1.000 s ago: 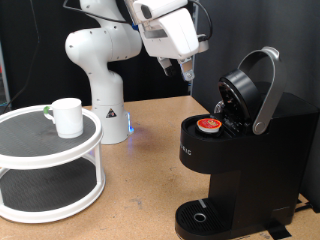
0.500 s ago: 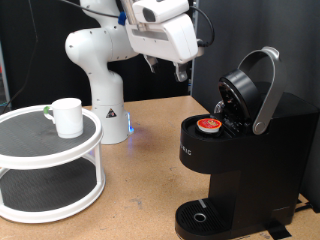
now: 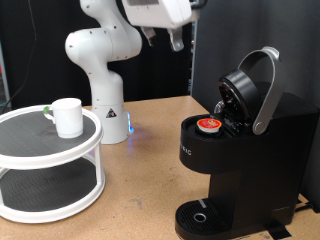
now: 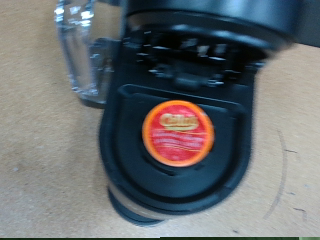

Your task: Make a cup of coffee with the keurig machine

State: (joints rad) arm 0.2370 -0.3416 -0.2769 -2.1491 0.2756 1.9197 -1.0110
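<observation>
A: Since a second ago the gripper (image 3: 176, 40) has climbed from just above the open brewer to the exterior view's top edge, and it has drifted toward the exterior view's left. Only its fingers and the lower part of the white hand show now.

B: Are the jaws wide or narrow?

A: Wide, though most of the hand is cut off by the frame, and the wrist view shows no fingers at all. Nothing is visible between them.

B: Where does the job stand?

A: The keurig machine (image 3: 240, 160) sits on the tabletop (image 3: 150, 180) at the exterior view's right with its lid (image 3: 245, 95) swung up. The coffee pod (image 3: 208, 124), red-orange on top, is seated in the brew chamber; the wrist view looks straight down on that pod (image 4: 178, 133) in its round black holder. So loading looks done, as I judge it.

B: And what is left?

A: The lid is not closed. The cup (image 3: 67, 117) stands on the upper tier of the white two-tier stand (image 3: 40, 185) at the exterior view's left, well apart from the machine. The round drip base (image 3: 203, 216) carries no cup. I would say the task is less than halfway through.
</observation>
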